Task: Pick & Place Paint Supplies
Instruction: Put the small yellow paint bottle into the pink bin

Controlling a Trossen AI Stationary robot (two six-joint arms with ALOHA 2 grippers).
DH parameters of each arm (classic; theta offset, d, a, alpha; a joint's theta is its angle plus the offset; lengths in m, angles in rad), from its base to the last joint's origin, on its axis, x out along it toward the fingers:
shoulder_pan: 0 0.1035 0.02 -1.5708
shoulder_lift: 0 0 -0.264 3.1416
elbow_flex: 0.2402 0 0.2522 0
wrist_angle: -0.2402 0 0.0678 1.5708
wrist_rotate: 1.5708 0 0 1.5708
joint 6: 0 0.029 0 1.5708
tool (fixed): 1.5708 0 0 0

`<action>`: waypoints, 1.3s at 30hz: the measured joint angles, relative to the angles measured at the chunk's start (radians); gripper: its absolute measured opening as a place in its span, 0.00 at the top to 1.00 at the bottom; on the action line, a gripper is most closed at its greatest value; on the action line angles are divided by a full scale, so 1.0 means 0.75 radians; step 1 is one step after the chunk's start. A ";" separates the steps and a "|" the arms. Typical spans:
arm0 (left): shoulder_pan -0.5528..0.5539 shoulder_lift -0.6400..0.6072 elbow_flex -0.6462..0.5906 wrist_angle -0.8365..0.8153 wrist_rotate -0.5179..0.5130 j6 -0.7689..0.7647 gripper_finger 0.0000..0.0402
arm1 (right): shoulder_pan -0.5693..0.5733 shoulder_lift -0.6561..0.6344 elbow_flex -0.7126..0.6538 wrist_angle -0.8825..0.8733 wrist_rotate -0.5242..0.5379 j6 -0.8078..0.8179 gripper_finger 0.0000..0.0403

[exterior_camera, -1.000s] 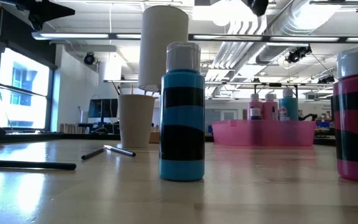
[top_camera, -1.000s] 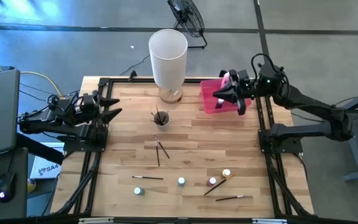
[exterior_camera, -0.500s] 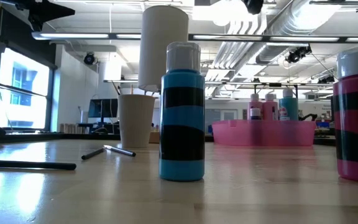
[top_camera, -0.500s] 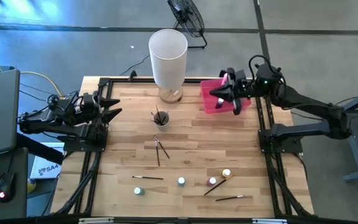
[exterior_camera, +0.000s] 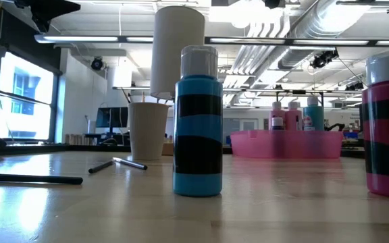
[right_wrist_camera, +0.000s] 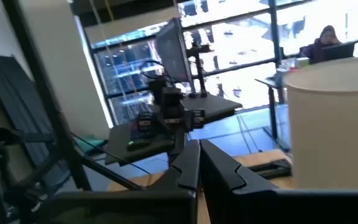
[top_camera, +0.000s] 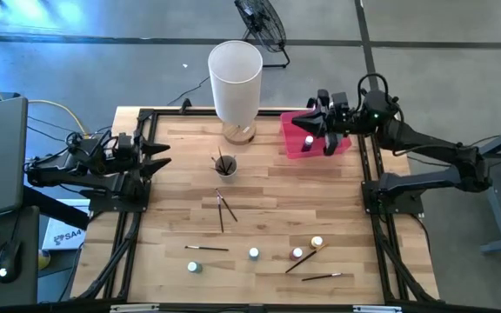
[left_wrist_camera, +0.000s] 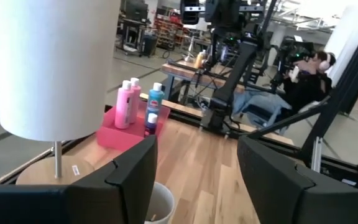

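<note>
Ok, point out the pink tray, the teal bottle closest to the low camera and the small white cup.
pink tray [exterior_camera: 286,144], low view, its front wall.
teal bottle [exterior_camera: 198,128], low view, mid-body.
small white cup [exterior_camera: 148,131], low view, its side.

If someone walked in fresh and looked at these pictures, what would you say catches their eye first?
Most likely the tall white cylinder standing at the table's far edge, dwarfing the small cup of brushes in front of it. Next, the pink tray at the far right, with the right claw, shut, above it. In the low view, a teal paint bottle fills the foreground.
</note>
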 joint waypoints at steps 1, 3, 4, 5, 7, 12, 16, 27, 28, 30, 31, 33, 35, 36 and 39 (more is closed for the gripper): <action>0.000 0.000 0.000 0.000 0.000 0.004 0.49 | 0.015 0.000 0.000 0.004 0.001 0.000 0.99; 0.000 0.000 0.000 0.000 0.000 0.033 0.53 | 0.048 0.000 0.000 0.004 0.029 0.000 0.99; 0.000 0.000 0.000 0.000 0.000 0.043 0.56 | 0.065 0.002 0.000 0.001 0.048 0.000 0.99; 0.000 0.000 0.000 0.000 0.000 0.054 0.58 | 0.082 0.003 0.000 -0.003 0.059 0.001 0.99; 0.000 0.000 0.000 0.000 0.000 0.059 0.61 | 0.117 0.004 0.000 -0.005 0.069 0.001 0.99; 0.000 0.000 0.000 0.001 -0.003 0.060 0.64 | 0.201 0.031 0.001 -0.063 0.132 0.029 0.99; 0.000 0.000 0.000 0.001 -0.006 0.060 0.64 | 0.249 0.060 0.000 -0.096 0.187 0.036 0.99; 0.000 0.000 0.000 0.001 -0.007 0.060 0.64 | 0.328 0.109 0.143 -0.513 0.321 0.036 0.99; 0.000 0.000 0.000 0.001 -0.007 0.060 0.64 | 0.336 0.112 0.165 -0.558 0.316 0.036 0.99; 0.000 0.000 0.000 0.001 -0.007 0.060 0.64 | 0.357 0.114 0.198 -0.658 0.295 0.035 0.99; 0.000 0.000 0.000 0.001 -0.007 0.060 0.64 | 0.367 0.114 0.207 -0.688 0.280 0.030 0.99; 0.000 0.000 0.000 0.001 -0.007 0.060 0.64 | 0.386 0.110 0.211 -0.745 0.270 0.024 0.99; 0.000 0.000 0.000 0.001 -0.008 0.060 0.64 | 0.406 0.097 0.210 -0.860 0.264 0.025 0.99; 0.000 0.000 0.000 0.001 -0.008 0.060 0.64 | 0.414 0.095 0.209 -0.924 0.252 0.026 0.99; 0.000 0.000 0.000 0.000 -0.008 0.060 0.64 | 0.442 0.094 0.209 -1.130 0.219 0.076 0.99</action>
